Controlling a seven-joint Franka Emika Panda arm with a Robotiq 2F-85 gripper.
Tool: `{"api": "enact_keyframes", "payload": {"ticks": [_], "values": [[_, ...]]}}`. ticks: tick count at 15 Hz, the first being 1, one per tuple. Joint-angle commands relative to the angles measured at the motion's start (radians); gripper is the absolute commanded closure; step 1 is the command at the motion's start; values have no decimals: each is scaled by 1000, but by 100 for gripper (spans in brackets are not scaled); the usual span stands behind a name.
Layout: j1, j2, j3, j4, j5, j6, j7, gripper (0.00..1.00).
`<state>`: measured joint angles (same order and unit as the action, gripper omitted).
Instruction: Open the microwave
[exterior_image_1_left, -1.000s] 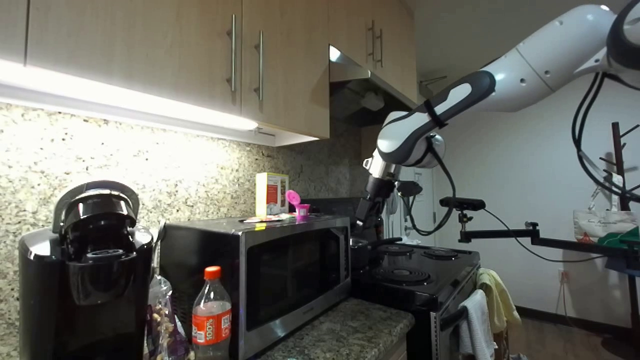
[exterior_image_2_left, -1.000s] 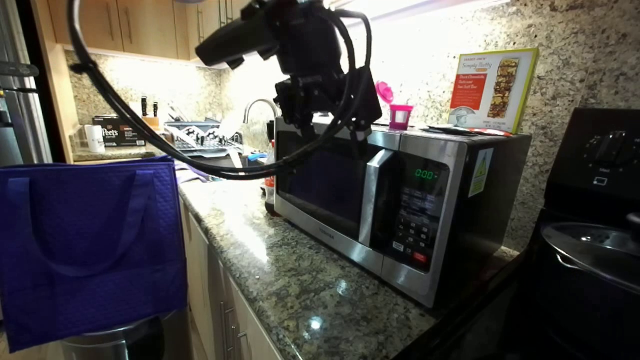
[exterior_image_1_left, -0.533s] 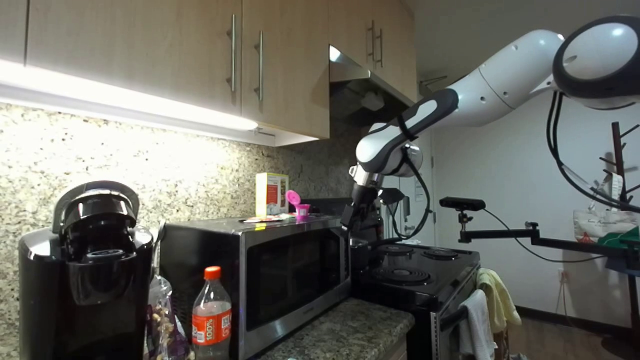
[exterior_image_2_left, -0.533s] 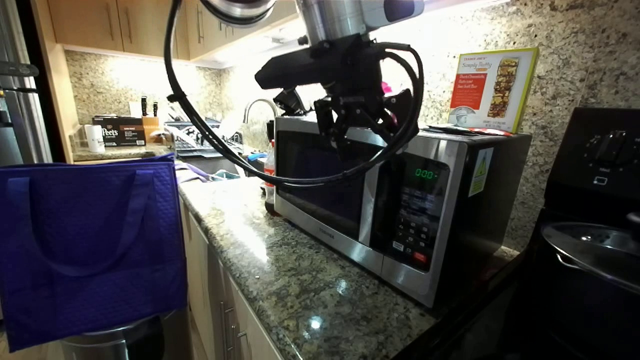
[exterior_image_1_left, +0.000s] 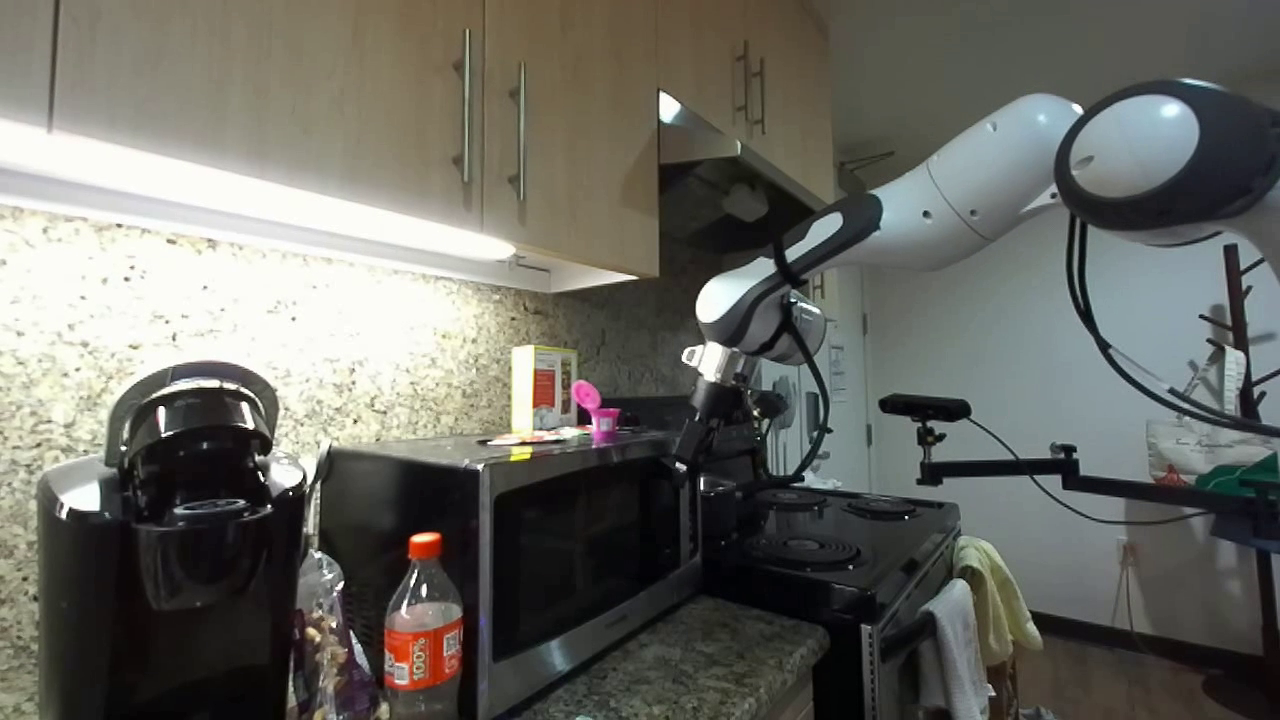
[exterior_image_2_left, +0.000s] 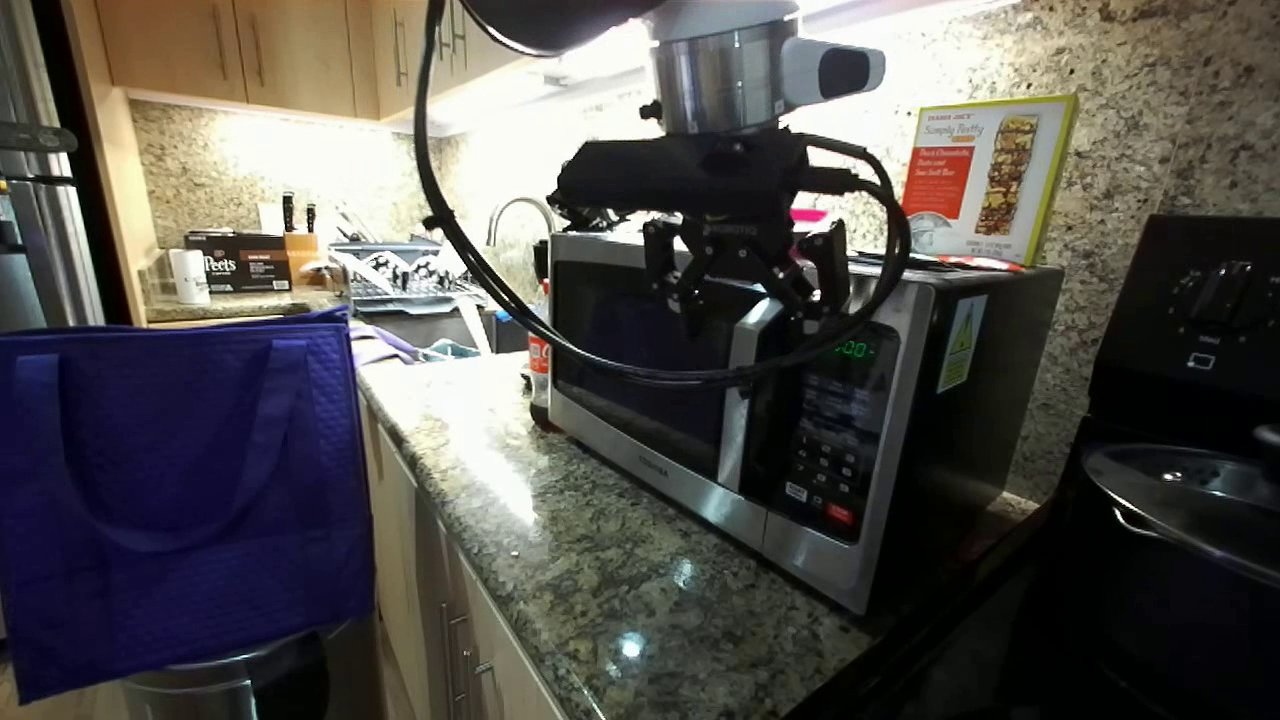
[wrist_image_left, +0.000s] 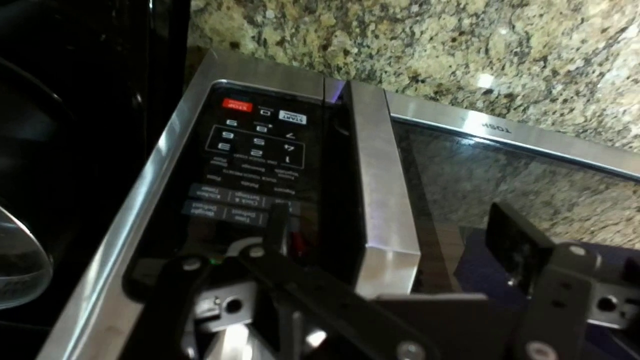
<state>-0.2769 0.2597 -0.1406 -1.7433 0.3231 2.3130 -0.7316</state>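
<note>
The steel microwave (exterior_image_2_left: 630, 430) stands on the granite counter with its dark glass door shut. It also shows in an exterior view (exterior_image_1_left: 580, 550). Its vertical steel handle (exterior_image_2_left: 738, 430) is between the door glass and the keypad. My gripper (exterior_image_2_left: 752, 318) points down at the upper front of the microwave, near the handle's top end. In the wrist view my gripper (wrist_image_left: 395, 225) is open, one finger over the keypad side and one over the glass side, with the handle (wrist_image_left: 382, 185) between them. I see no finger touching the handle. In an exterior view the gripper (exterior_image_1_left: 682, 468) is at the microwave's far end.
A snack box (exterior_image_2_left: 985, 180) and a pink cup (exterior_image_1_left: 604, 422) are on the microwave's top. A bottle (exterior_image_1_left: 424, 630) and black coffee maker (exterior_image_1_left: 190, 560) stand beside it. The stove (exterior_image_1_left: 810, 560) with a lidded pot (exterior_image_2_left: 1180, 500) adjoins. A cable loop (exterior_image_2_left: 640, 375) hangs from the arm.
The arm has come down and over the handle, moving left in an exterior view. The gripper has tilted more upright. Its fingers stay open and the microwave has not moved.
</note>
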Motion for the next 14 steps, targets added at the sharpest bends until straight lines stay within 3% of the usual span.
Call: {"api": "enact_keyframes", "payload": {"ticks": [1,2,4,13,14], "values": [[-27,30,26,45,8,-36,-61,1],[-27,35,27,49,4,-32,-62,26],[-24,37,25,45,-3,-10,-47,28],[-21,17,42,-19,59,132,39,88],[-20,8,43,-34,72,145,60,85]]}}
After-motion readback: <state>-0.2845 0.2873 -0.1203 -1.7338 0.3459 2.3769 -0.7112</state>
